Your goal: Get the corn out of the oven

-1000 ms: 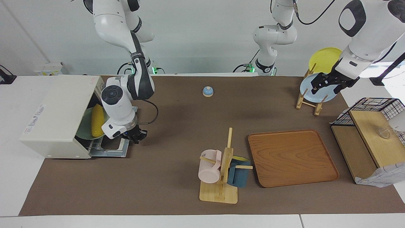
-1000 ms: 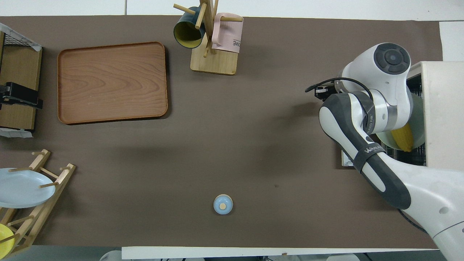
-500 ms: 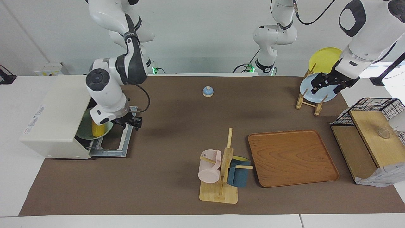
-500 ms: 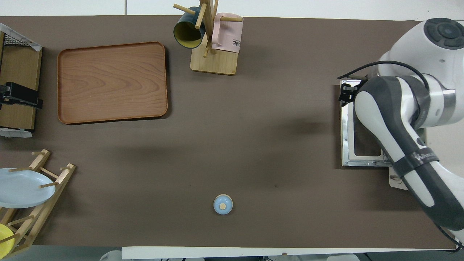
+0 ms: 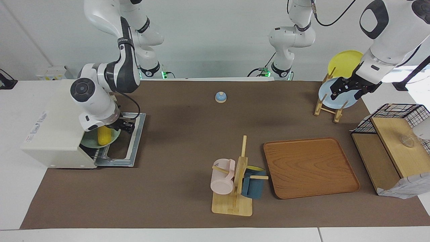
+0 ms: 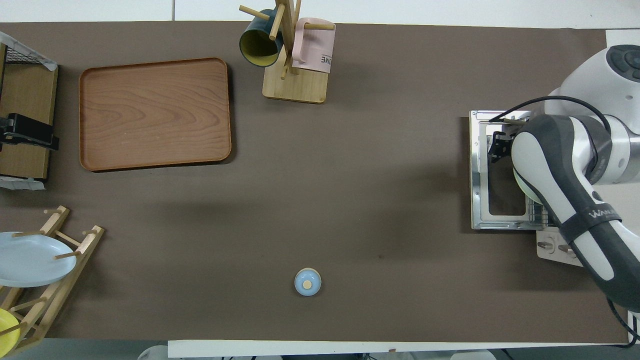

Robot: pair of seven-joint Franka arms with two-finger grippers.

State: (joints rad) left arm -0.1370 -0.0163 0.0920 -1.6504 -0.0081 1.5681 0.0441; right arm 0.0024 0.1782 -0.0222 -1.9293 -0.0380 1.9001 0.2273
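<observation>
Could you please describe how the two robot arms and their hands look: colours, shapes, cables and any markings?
Both arms are glossy white, rounded segments with dark grey forearm panels and round dark caps on the joints. The right arm carries a thin black cable looping to its wrist and pale lettering on the grey panel. The right hand and the left hand are small, black and angular. The bases show green lights.

One camera sits high up across the table (image 5: 188, 141) and looks back at the robots, so they stand at the top. The other hangs high over the robots' end and looks steeply down. Both stay well back and see the whole table, the tray (image 5: 310, 167) (image 6: 155, 114) and the oven (image 5: 57, 126) (image 6: 607, 107), turned half around.
</observation>
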